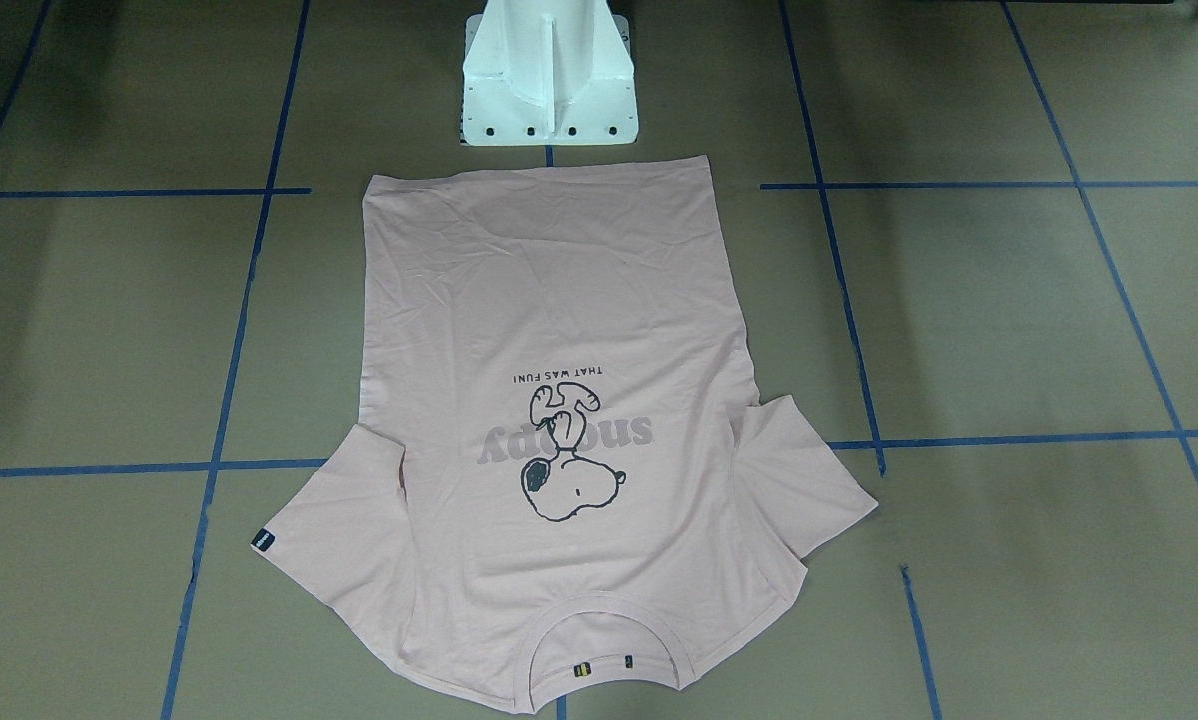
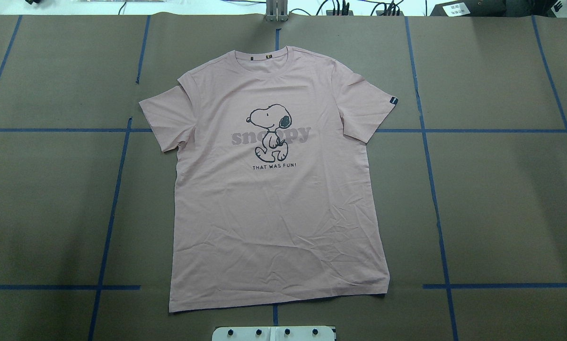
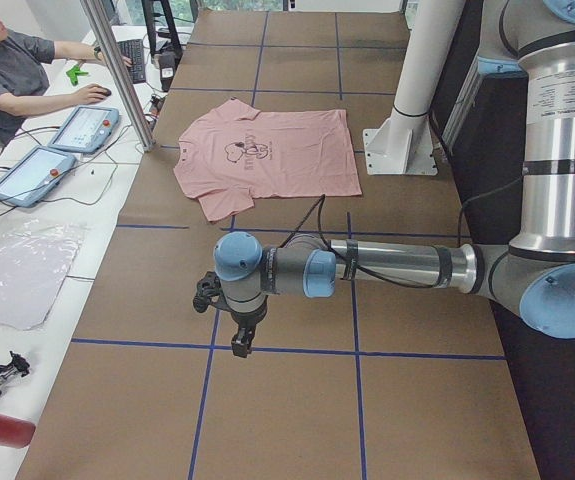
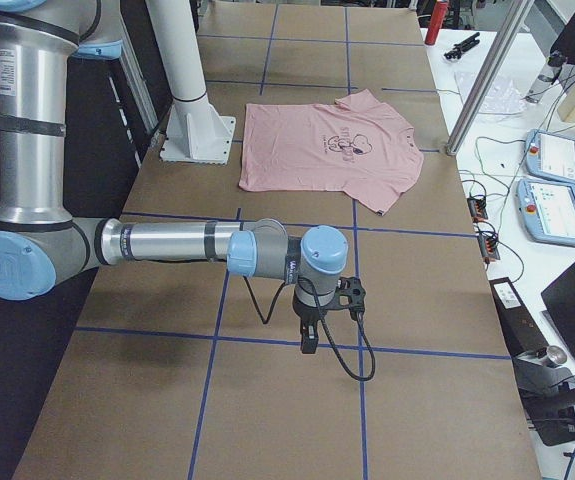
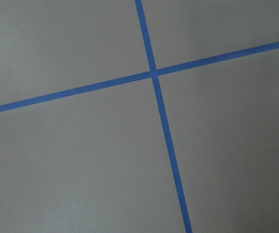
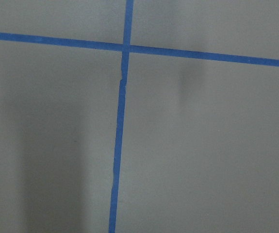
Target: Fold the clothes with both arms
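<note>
Brown paper, divided into large squares by blue tape lines (image 2: 501, 130), is spread over the worktop (image 2: 501, 213). Closest to the robot, a white pedestal (image 1: 549, 90) is bolted at the middle of the near edge.

Just beyond it, a light pink T-shirt (image 2: 274, 213) is laid flat and face up at the centre of the worktop. Its hem lies beside the pedestal, apart from it, and its neck points away from the robot. Light creases are seen across the lower half. Higher on the chest, a black-outline Snoopy (image 2: 270, 130) is printed over grey "snoopy" lettering (image 2: 243, 139), with "THAT WAS FUN!" (image 2: 277, 166) beneath. Both short sleeves are spread outwards, and a small dark tag (image 2: 393, 100) is sewn on the sleeve at the robot's right. Farthest off, the ribbed round collar (image 1: 609, 604) is seen.

The left arm (image 3: 387, 265) and right arm (image 4: 167, 243) are held level over bare paper toward opposite ends of the worktop, well apart from the shirt. The left claw (image 3: 239, 345) and right claw (image 4: 308, 342) are pointed downwards. Whether either is spread or pressed together cannot be told. Only crossing tape lines are shown by the wrist cameras.
</note>
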Robot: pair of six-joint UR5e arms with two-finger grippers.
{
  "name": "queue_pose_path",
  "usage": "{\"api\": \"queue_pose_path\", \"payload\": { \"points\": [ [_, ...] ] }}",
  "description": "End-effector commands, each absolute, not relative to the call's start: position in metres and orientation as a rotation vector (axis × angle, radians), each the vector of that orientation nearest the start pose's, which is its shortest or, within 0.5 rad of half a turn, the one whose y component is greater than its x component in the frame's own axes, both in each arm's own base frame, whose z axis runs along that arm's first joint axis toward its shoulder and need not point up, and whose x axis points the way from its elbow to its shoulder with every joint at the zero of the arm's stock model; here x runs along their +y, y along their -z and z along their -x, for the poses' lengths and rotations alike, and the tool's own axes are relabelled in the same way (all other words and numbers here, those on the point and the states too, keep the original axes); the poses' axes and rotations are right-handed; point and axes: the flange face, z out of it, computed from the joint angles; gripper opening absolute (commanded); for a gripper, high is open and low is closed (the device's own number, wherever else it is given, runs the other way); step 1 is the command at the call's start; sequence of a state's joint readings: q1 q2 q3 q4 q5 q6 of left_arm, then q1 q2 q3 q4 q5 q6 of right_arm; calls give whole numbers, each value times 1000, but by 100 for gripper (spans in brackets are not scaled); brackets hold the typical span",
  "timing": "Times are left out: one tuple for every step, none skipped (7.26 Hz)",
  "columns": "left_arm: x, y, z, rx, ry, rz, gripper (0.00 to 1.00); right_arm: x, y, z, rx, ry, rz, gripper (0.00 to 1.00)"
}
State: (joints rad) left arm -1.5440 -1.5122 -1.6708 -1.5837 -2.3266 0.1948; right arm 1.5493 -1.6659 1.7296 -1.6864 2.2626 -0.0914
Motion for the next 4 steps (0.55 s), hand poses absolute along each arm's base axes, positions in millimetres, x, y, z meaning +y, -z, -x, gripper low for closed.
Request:
{"api": "queue_pose_path", "payload": {
  "points": [
    [-476,-631,52,743,-253,-170,100,-459,-616,-53,-698,111,-18,100],
    [-482,-625,52,742,-257,-197,100,-486,-587,-40,-698,154,-70,100],
    [-498,-614,51,745,-257,-221,100,-506,-562,-24,-696,209,-134,100],
    [-503,-602,51,745,-265,-247,100,-535,-534,-6,-682,285,-250,100]
  ]
}}
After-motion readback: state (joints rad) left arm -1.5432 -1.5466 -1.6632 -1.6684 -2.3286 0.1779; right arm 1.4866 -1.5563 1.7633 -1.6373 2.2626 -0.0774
